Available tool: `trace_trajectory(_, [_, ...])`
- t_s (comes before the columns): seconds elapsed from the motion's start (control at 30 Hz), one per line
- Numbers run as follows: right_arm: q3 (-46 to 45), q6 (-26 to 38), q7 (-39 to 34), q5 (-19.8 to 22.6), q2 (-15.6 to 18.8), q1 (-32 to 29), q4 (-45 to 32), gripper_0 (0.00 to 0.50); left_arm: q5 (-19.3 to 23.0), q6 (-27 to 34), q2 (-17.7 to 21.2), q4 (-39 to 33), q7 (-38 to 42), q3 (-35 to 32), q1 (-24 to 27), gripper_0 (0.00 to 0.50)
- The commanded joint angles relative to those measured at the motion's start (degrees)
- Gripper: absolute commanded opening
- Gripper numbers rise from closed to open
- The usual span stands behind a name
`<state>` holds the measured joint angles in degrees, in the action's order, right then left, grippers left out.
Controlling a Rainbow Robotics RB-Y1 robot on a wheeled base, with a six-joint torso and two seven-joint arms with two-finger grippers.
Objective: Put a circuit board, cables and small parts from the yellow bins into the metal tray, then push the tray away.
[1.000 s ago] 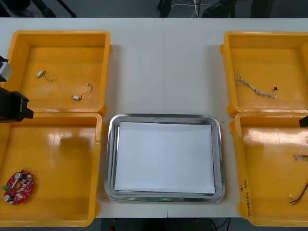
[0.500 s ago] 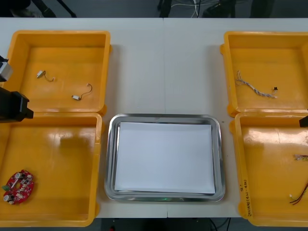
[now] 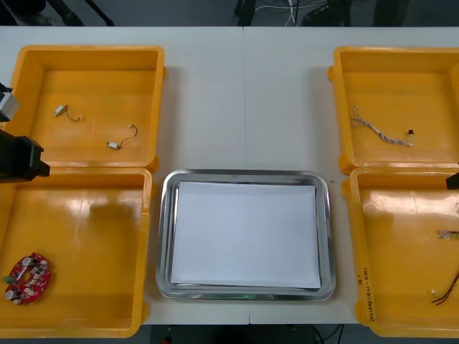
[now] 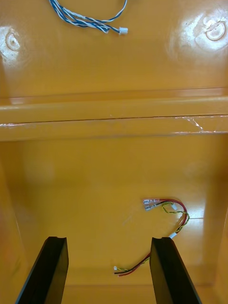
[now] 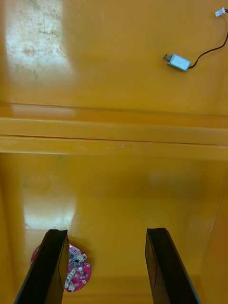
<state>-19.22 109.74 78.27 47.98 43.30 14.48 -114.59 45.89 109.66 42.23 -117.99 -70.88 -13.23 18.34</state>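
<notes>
The metal tray [image 3: 325, 215], white inside, lies at the table's near middle with nothing in it. A round red circuit board [image 3: 27, 277] rests in the near left bin; my left gripper [image 5: 107, 232] hangs open above that bin, the circuit board [image 5: 76, 270] just beside one finger. Two small metal parts with black wires [image 3: 115, 145] lie in the far left bin. My right gripper [image 4: 109, 239] stands open over the near right bin, above a red and yellow cable [image 4: 166, 213]. A twisted blue and white cable [image 3: 380, 130] lies in the far right bin.
Two yellow bins [image 3: 86, 229] flank the tray on the left and two [image 3: 394, 244] on the right. My left arm [image 3: 20, 159] shows at the left edge, over the wall between the left bins. Bare table stretches beyond the tray.
</notes>
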Motion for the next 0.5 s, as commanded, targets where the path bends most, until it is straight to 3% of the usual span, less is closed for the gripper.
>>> trace_trajectory(0.03, [-0.99,0.26,-1.01,-0.52,2.14,-0.41,-1.87,0.500,-0.45,0.34,2.33,-1.45,-6.99,-0.48,-0.41,0.470])
trace_trajectory(0.5, [-0.99,0.26,-1.01,-0.52,2.14,-0.41,-1.87,0.500,-0.45,0.34,2.33,-1.45,-6.99,-0.48,-0.41,0.470])
